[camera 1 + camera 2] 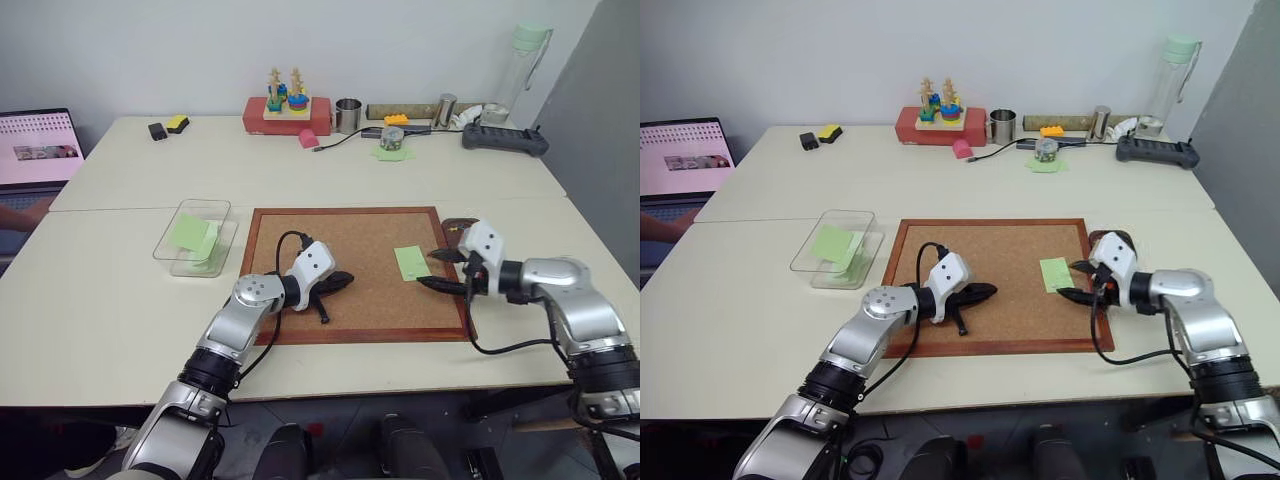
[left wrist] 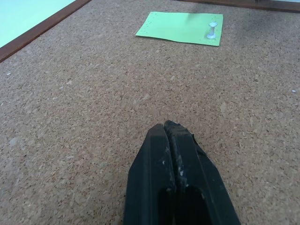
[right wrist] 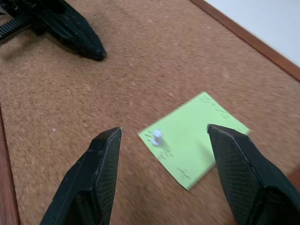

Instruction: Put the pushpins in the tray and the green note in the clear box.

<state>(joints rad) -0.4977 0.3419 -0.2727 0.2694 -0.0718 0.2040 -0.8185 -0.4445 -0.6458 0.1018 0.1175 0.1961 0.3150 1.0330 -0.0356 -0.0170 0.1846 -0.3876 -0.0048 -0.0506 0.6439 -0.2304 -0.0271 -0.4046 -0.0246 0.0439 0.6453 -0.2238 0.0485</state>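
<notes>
The green note lies flat on the right part of the cork board, pinned by one pale pushpin standing upright near one of its edges; the pin's head reads whitish in both wrist views, so its true colour is hard to tell, and from the head camera it is too small to make out. Nearest the robot, the left pincer rests on the bare cork left of the note, its two black fingers clenched together on nothing. The right pincer hovers just over the note's right side with its fingers partly open, the pin and the note's near corner between them; whether the tips touch the paper cannot be told. Just behind the right wrist, off the board's right edge, the dark brown tray is mostly covered by the arm, so its contents stay hidden. On the bench left of the board sits the clear box, already holding light-green paper. Along the far edge stand a toy stacker on a red base, a metal cup and a tall clear bottle.
</notes>
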